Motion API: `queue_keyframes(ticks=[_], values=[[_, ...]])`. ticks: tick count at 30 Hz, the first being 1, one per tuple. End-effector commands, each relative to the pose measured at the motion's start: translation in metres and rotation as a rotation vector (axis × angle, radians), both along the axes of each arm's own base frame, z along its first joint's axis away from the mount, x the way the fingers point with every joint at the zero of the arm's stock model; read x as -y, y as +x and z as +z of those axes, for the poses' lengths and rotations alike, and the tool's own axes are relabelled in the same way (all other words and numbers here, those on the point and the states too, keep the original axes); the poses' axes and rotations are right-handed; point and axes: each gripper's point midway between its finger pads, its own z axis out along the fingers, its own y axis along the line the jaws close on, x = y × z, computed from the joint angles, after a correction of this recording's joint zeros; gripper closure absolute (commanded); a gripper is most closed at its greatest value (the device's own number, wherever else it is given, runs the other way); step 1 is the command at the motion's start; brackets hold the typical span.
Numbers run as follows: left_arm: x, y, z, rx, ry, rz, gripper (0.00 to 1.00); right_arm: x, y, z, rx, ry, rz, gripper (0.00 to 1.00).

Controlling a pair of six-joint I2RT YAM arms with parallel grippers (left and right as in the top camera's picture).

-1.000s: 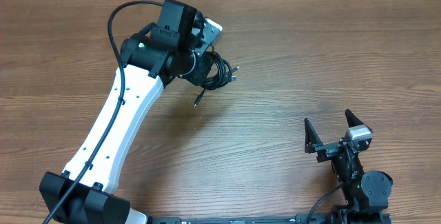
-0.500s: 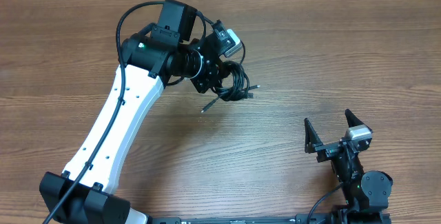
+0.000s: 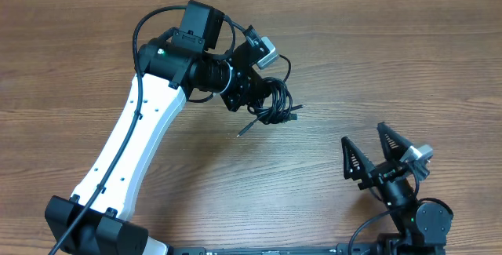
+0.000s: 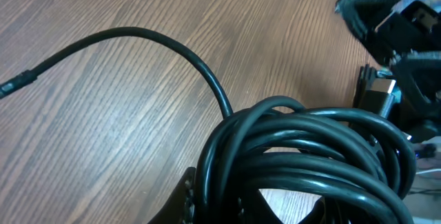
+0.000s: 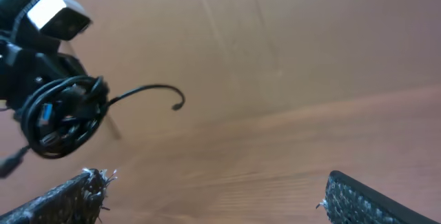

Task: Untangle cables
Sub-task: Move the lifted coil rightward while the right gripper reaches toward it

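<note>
The cables [image 3: 273, 103] are a black clump of coiled thin cords with plug ends, held off the wooden table by my left gripper [image 3: 249, 92], which is shut on them. In the left wrist view the coils [image 4: 303, 155] fill the lower right, and one loose end arcs off to the left. A plug end [image 3: 245, 129] hangs below the clump. My right gripper [image 3: 375, 157] is open and empty at the lower right, apart from the clump. The right wrist view shows the clump [image 5: 62, 117] at far left, hanging from the left gripper.
The wooden table [image 3: 392, 67] spreads around both arms. The left arm's white link [image 3: 129, 157] crosses the left half of the table. A thick black arm cable [image 3: 145, 20] loops above the left arm.
My left gripper has carried the clump to the right and a little toward the front. My right gripper has tilted and shifted slightly; it stays open.
</note>
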Motion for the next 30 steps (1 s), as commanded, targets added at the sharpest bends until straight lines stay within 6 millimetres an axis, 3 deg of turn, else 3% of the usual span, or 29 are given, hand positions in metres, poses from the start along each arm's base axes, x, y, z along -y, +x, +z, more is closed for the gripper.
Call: queue_keyframes(ticks=[1,9,14,22,30], values=[[0.006,-0.007,0.025,0.015,-0.060,-0.001,0.96,-0.007,-0.017,0.044,0.038,0.045,0.051,0.00],[0.005,-0.006,0.042,0.039,-0.088,0.045,0.96,-0.005,-0.035,0.083,-0.034,0.045,0.033,0.00],[-0.011,0.008,0.052,0.053,-0.045,0.233,0.96,-0.007,-0.029,0.095,-0.159,0.046,0.044,0.00],[-0.044,0.022,0.073,-0.006,-0.054,0.623,0.96,-0.035,-0.017,0.112,-0.387,0.062,0.232,0.00],[-0.035,0.012,0.080,0.007,-0.059,0.630,0.96,-0.064,-0.010,0.104,-0.502,0.103,0.468,0.00]])
